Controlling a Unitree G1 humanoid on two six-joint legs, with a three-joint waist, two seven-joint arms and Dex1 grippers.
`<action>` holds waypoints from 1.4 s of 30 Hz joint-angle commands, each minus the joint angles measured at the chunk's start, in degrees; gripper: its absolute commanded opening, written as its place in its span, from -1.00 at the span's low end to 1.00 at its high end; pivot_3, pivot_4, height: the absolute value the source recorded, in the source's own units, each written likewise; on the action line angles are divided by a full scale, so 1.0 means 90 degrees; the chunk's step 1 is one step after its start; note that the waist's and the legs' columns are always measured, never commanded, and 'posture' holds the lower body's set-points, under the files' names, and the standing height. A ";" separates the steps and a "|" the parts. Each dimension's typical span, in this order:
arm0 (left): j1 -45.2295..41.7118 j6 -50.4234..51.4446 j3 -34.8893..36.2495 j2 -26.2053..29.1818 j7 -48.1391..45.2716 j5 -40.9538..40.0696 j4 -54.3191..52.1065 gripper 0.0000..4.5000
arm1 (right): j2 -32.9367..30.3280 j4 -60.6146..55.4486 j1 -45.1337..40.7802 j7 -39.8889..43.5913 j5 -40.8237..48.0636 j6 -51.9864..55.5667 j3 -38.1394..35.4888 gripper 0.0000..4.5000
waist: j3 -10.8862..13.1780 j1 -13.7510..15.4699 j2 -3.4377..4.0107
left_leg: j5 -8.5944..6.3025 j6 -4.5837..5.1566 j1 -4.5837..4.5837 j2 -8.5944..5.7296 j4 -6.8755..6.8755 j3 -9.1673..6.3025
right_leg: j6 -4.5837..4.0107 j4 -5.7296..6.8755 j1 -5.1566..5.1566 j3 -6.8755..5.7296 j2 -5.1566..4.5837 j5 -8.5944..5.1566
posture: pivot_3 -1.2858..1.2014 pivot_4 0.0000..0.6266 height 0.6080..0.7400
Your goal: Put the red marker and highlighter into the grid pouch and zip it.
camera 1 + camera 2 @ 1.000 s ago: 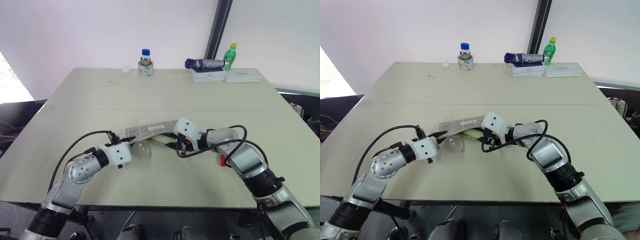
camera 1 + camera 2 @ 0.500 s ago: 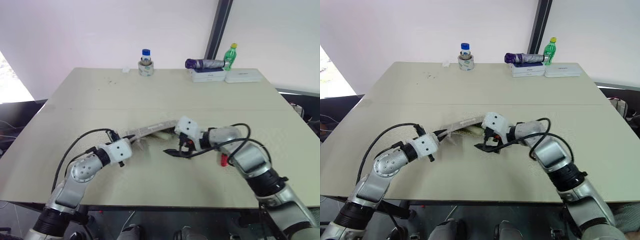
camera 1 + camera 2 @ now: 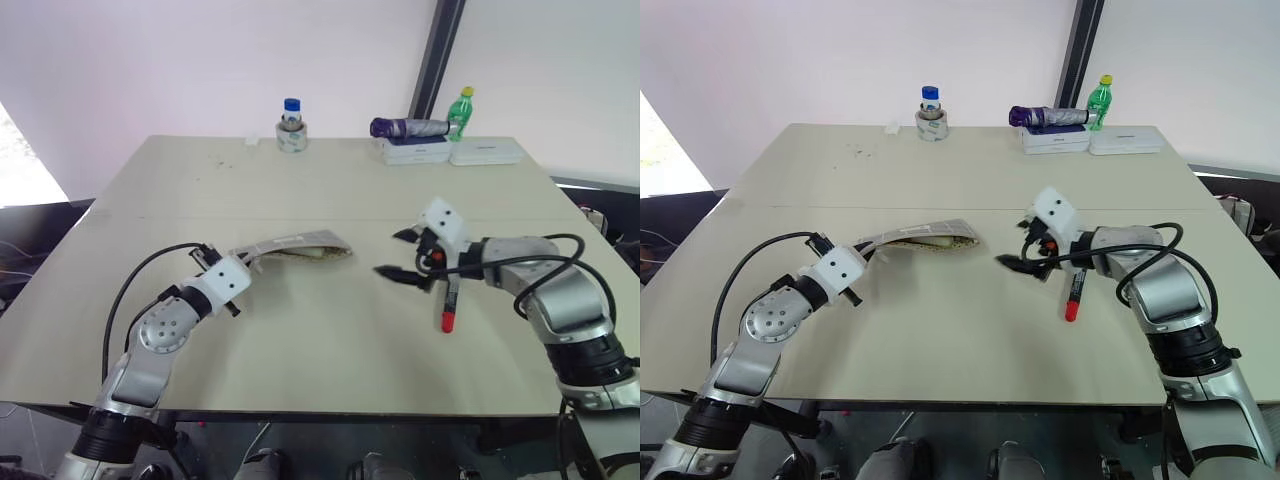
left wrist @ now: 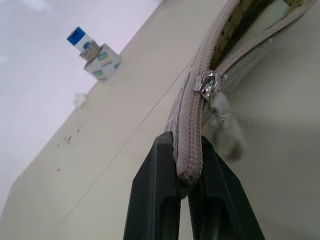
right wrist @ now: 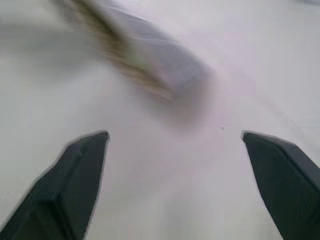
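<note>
The grid pouch (image 3: 296,246) lies left of the table's middle with its zipper open. My left gripper (image 4: 186,141) is shut on the zipper end and holds that end a little off the table. The zipper pull (image 4: 207,83) and its cord hang just past the fingers. A pale yellow shape inside the open mouth (image 3: 312,254) looks like the highlighter. The red marker (image 3: 448,303) lies on the table to the right, red cap toward me. My right gripper (image 3: 398,256) hovers open between pouch and marker, holding nothing.
At the far edge stand a tape roll with a blue-capped bottle (image 3: 291,130), a purple folded umbrella (image 3: 408,127), a green bottle (image 3: 460,112) and white boxes (image 3: 452,152). The near edge of the table (image 3: 320,350) is bare.
My right gripper opened and swung right, away from the pouch's mouth. The left gripper drew the pouch's end slightly left. The marker has stayed in place.
</note>
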 commanded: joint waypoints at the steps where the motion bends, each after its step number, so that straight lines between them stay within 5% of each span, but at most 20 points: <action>1: -0.0064 -0.0111 0.0120 0.0018 0.0103 -0.0017 -0.0130 -1.00 | 0.0128 0.0079 0.0386 -0.1326 -0.0506 0.0546 -0.0667 0.97 | 0.0000 0.0033 0.0000 | 0.0000 0.0000 0.0000 -0.0001 -0.0001 0.0001 | 0.0000 0.0000 0.0000 0.0000 -0.0001 0.0000 | 0.03 -0.52 0.96; 9: -0.0253 -0.0365 -0.0103 -0.0084 0.0126 0.0010 0.0198 -1.00 | 0.2533 -0.2513 0.1283 -0.3872 -0.0667 0.3189 -0.2125 0.97 | 0.0001 -0.0029 0.0005 | 0.0006 -0.0011 0.0000 0.0007 -0.0013 -0.0001 | 0.0001 0.0012 -0.0009 0.0000 0.0005 0.0000 | 0.03 -0.52 0.96; 21: -0.0357 -0.0591 -0.0159 -0.0087 0.0112 0.0045 0.0402 -1.00 | 0.3557 -0.4089 0.2391 -0.4630 -0.0873 0.4759 -0.1639 0.97 | 0.0001 -0.0046 0.0004 | 0.0003 -0.0006 -0.0003 0.0001 -0.0008 -0.0003 | 0.0003 0.0005 -0.0007 0.0000 0.0005 -0.0001 | 0.03 -0.52 0.96; 24: -0.0337 -0.0582 -0.0154 -0.0087 0.0122 0.0056 0.0369 -1.00 | 0.3739 -0.4099 0.2399 -0.4675 -0.0915 0.4756 -0.1567 0.62 | 0.0000 -0.0050 0.0004 | 0.0003 -0.0006 -0.0003 0.0002 -0.0011 -0.0003 | 0.0003 0.0005 -0.0009 0.0000 0.0006 -0.0001 | 0.03 -0.52 0.96; 27: -0.0324 -0.0585 -0.0149 -0.0081 0.0124 0.0061 0.0342 -1.00 | 0.3867 -0.4031 0.2463 -0.4690 -0.0923 0.4796 -0.1496 0.01 | 0.0000 -0.0036 0.0004 | 0.0003 -0.0006 -0.0003 0.0001 -0.0009 -0.0003 | 0.0003 0.0004 -0.0007 0.0000 0.0006 -0.0001 | 0.03 -0.52 0.96; 31: -0.0322 -0.0579 -0.0149 -0.0083 0.0129 0.0068 0.0333 -1.00 | 0.3718 -0.3918 0.2369 -0.4650 -0.0955 0.4590 -0.1428 -0.88 | 0.0000 -0.0032 0.0004 | 0.0003 -0.0005 -0.0003 0.0000 -0.0007 -0.0003 | 0.0003 0.0004 -0.0005 0.0000 0.0005 -0.0001 | 0.03 -0.52 0.96; 35: -0.0322 -0.0575 -0.0139 -0.0089 0.0149 0.0071 0.0354 -1.00 | 0.2833 -0.3408 0.1908 -0.4075 -0.0842 0.3440 -0.1257 -0.88 | 0.0001 -0.0039 0.0004 | 0.0003 -0.0005 -0.0005 -0.0002 -0.0006 -0.0003 | 0.0003 0.0004 -0.0008 0.0001 0.0005 -0.0001 | 0.03 -0.52 0.96; 42: -0.0356 -0.0534 -0.0151 -0.0142 0.0173 0.0061 0.0411 -1.00 | 0.0928 -0.2368 0.1576 -0.0729 0.0129 0.0147 -0.0730 -0.88 | 0.0005 -0.0024 -0.0003 | 0.0000 -0.0001 -0.0005 0.0001 -0.0012 -0.0005 | 0.0020 0.0000 -0.0007 0.0000 0.0017 -0.0011 | 0.03 -0.52 0.96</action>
